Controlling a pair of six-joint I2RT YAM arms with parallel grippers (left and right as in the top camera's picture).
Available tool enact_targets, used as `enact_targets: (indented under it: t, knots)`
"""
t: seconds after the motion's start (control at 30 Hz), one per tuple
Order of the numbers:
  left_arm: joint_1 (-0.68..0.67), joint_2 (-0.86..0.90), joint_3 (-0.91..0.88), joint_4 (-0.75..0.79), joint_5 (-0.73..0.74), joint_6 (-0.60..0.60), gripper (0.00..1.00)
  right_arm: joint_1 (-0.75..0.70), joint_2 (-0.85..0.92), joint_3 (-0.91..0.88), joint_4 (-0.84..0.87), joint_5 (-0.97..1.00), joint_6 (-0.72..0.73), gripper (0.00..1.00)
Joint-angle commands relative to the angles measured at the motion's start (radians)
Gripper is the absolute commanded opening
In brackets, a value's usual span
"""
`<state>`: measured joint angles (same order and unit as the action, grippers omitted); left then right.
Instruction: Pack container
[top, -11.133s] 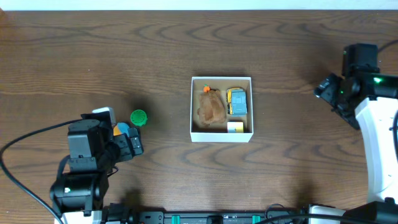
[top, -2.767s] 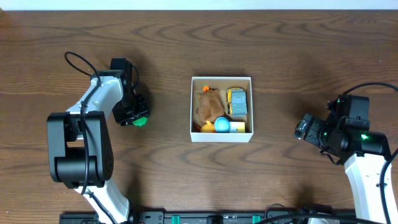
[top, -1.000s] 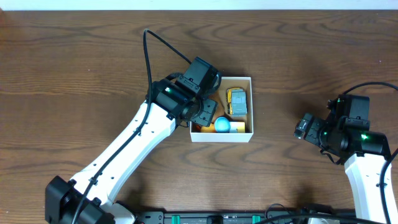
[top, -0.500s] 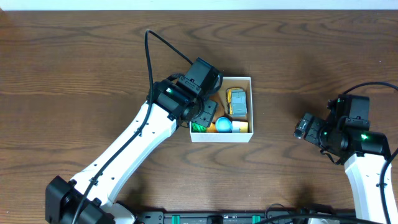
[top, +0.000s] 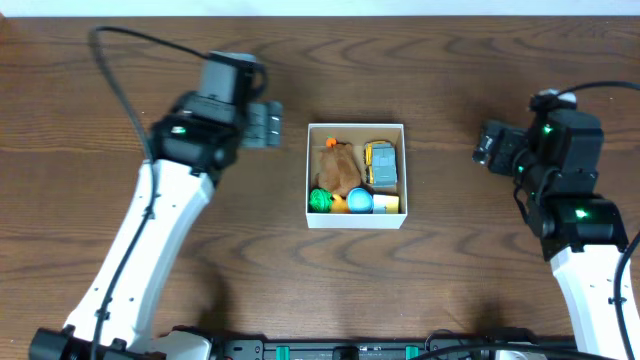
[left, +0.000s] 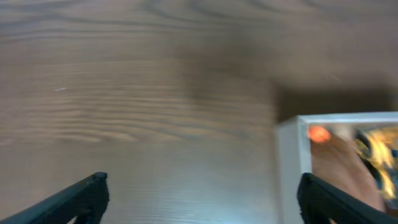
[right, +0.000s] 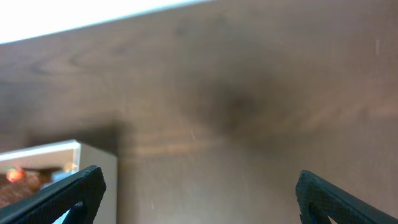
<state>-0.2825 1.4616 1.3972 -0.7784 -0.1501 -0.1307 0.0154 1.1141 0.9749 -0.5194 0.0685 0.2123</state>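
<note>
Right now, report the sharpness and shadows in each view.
Overhead: sharp, evenly lit, container walls crisp. Left wrist: blurred, container edges soft, dark shadow on the table beyond it. Right wrist: blurred too, a soft dark patch on the wood, overexposed white strip along the top left.

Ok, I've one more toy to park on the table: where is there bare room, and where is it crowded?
Bare table: between the container and the right gripper, and from the container to the near edge. Crowded: inside the container, and between its left wall and the left gripper.
</note>
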Motion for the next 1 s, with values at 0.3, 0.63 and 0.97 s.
enact_targets:
  t: [0.3,0.63,0.97]
  knots:
    - [0.134,-0.01,-0.005,-0.024,-0.027,0.058,0.98,0.063,0.055,0.01,0.028,0.178,-0.114,0.99]
    - [0.134,-0.277,-0.131,0.005,0.082,0.054,0.98,0.064,-0.211,-0.005,-0.168,0.129,0.001,0.99]
    - [0.134,-0.88,-0.597,0.017,0.09,-0.088,0.98,0.064,-0.637,-0.268,-0.25,0.148,0.135,0.99]
